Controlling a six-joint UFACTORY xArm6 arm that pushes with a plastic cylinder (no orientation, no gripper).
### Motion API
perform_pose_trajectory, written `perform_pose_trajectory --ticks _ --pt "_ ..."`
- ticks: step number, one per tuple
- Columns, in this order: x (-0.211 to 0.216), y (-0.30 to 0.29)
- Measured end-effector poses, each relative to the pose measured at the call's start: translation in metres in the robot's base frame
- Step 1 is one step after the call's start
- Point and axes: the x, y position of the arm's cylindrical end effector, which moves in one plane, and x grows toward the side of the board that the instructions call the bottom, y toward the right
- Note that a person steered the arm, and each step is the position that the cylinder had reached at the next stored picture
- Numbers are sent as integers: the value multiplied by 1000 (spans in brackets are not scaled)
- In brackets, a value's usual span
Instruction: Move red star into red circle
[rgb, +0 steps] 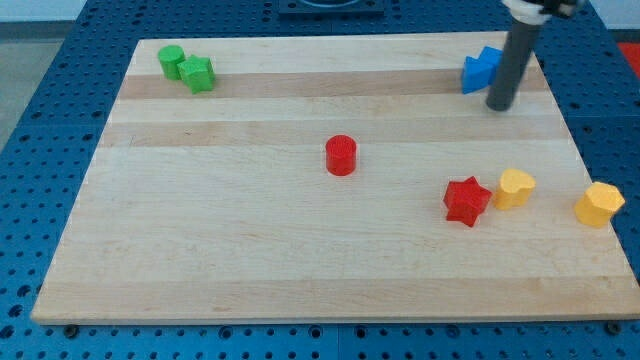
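The red star (466, 201) lies on the wooden board at the view's lower right, just short of a yellow block on its right. The red circle (341, 155), a short red cylinder, stands near the board's middle, up and to the left of the star. My tip (499, 104) is at the view's upper right, just right of the blue blocks and well above the red star, touching neither red block.
Blue blocks (481, 70) sit at the top right beside the rod. A yellow block (515, 187) sits just right of the red star, not touching it; another yellow block (599, 204) lies near the right edge. A green cylinder (171, 62) and green star (198, 74) sit top left.
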Motion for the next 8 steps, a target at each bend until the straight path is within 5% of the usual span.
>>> perform_pose_trajectory --ticks 3,4,6,8 --pt "16 20" --pt "39 89" --pt "49 115" --pt "121 115"
